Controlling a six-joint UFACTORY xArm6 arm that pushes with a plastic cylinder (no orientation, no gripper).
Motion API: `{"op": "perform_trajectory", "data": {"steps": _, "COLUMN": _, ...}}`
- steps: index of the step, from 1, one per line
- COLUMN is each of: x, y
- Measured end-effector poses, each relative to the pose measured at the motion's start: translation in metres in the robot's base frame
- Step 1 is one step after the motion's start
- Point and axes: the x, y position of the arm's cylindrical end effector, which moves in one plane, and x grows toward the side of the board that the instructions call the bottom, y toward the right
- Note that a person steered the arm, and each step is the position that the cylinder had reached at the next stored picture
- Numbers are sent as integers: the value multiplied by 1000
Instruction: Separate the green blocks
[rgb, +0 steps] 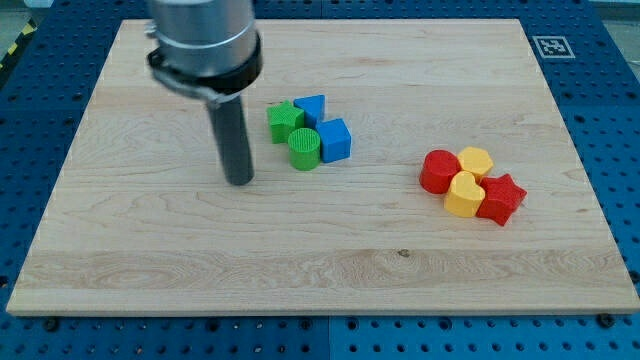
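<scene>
Nothing's been split yet: the green star-shaped block (283, 121) and green cylinder block (304, 148) are still touching, gripperless rod tip (240, 181) parked at their 8 o'clock.

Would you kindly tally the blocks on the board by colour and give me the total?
Green: 2, the green star and green cylinder
Blue: 2, blue triangle and blue cube
Red: 2, red cylinder and red star
Yellow: 2, yellow hexagon and yellow heart
Total: 8

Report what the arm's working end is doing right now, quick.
No jaws on this arm: my tip holds nothing and touches no block, sitting on the board to the view's left of the green star block and green round block.
</scene>
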Motion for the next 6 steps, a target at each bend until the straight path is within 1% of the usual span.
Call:
{"op": "perform_trajectory", "data": {"steps": 1, "x": 12, "y": -4}}
{"op": "perform_trajectory", "data": {"steps": 4, "x": 5, "y": 6}}
{"op": "perform_trajectory", "data": {"steps": 5, "x": -8, "y": 14}}
{"op": "perform_trajectory", "data": {"steps": 6, "x": -48, "y": 39}}
